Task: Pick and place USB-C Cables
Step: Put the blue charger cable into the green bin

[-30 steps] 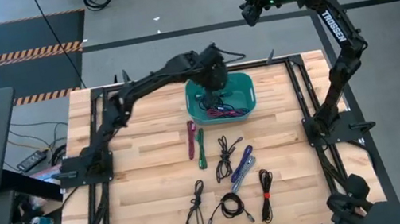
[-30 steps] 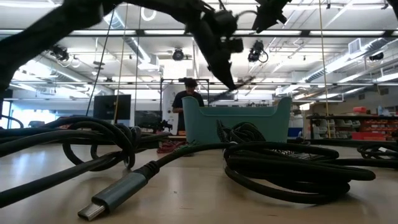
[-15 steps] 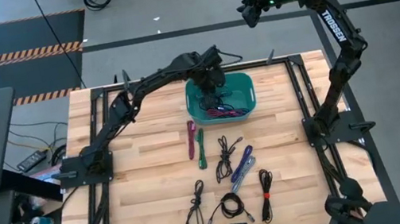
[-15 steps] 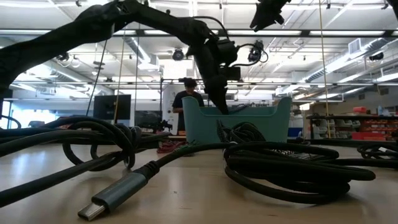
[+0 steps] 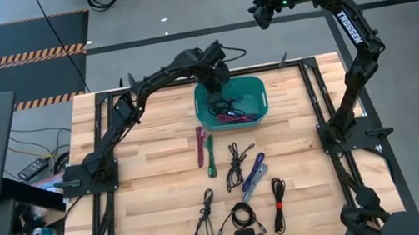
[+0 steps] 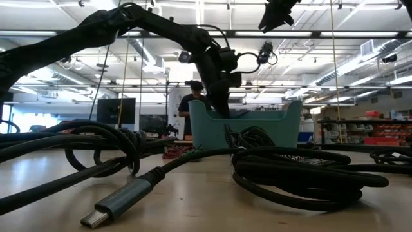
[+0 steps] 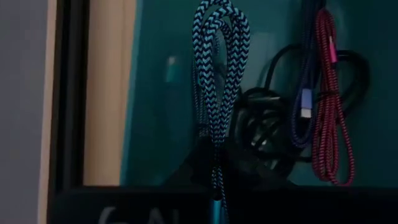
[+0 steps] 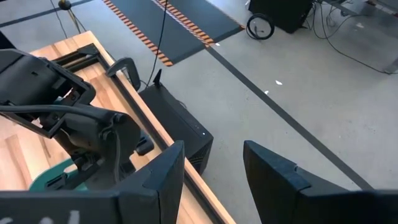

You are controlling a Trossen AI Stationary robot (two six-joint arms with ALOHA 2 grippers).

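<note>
A: High view? What changed?
B: The left gripper (image 5: pixel 220 90) has dropped over the teal bin (image 5: pixel 251 87); right gripper (image 5: pixel 260 12) unchanged, fingers apart, empty.
A: Left wrist view?
B: Clamped on a blue braided USB-C cable (image 7: pixel 217 81) hanging above the bin's cables.

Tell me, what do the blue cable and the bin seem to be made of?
Blue cable: woven fabric sheath, matte; a blue-and-black braid pattern shows. Teal bin: probably moulded plastic, smooth and slightly glossy, with an even colour and soft reflections.
</note>
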